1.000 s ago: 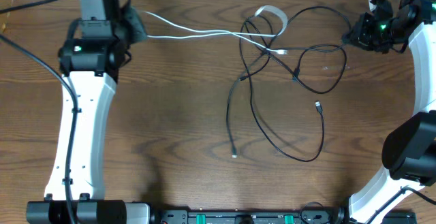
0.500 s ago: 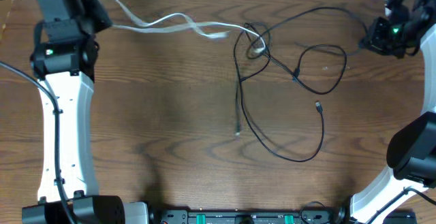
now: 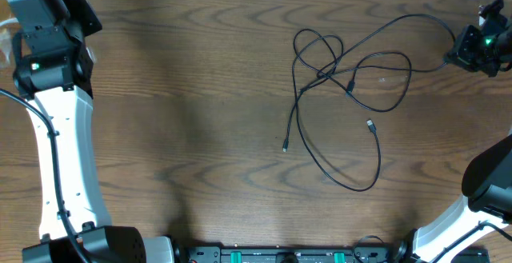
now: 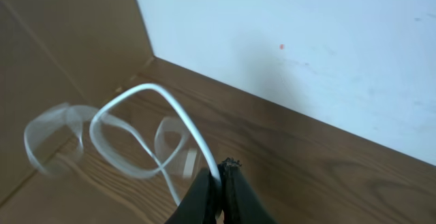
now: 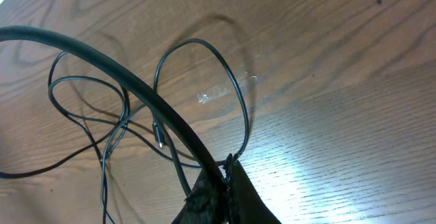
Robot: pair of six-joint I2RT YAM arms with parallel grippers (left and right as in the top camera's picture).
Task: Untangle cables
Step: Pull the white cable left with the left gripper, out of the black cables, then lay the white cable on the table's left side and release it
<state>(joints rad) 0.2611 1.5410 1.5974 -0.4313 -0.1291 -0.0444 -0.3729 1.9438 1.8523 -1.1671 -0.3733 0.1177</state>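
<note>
Two black cables point(image 3: 352, 79) lie in crossed loops right of the table's middle, their plugs point(image 3: 370, 124) resting on the wood. One strand runs up and right to my right gripper point(image 3: 453, 51). The right wrist view shows that gripper point(image 5: 228, 164) shut on a thin black cable point(image 5: 235, 94), with a thicker black strand point(image 5: 102, 60) passing close by its left finger. My left gripper point(image 3: 86, 21) is at the far left corner. In the left wrist view it point(image 4: 221, 173) is shut on the white cable point(image 4: 160, 94), which hangs in blurred loops above the table.
The left arm point(image 3: 60, 135) stands along the left side of the wooden table point(image 3: 184, 135), the right arm point(image 3: 488, 183) along the right edge. A white wall point(image 4: 306, 40) and a brown panel point(image 4: 61, 40) close off the far left corner.
My left gripper swung left to the corner, pulling the white cable out of the black tangle. My right gripper moved right with its black strand, and the black loops slid right.
</note>
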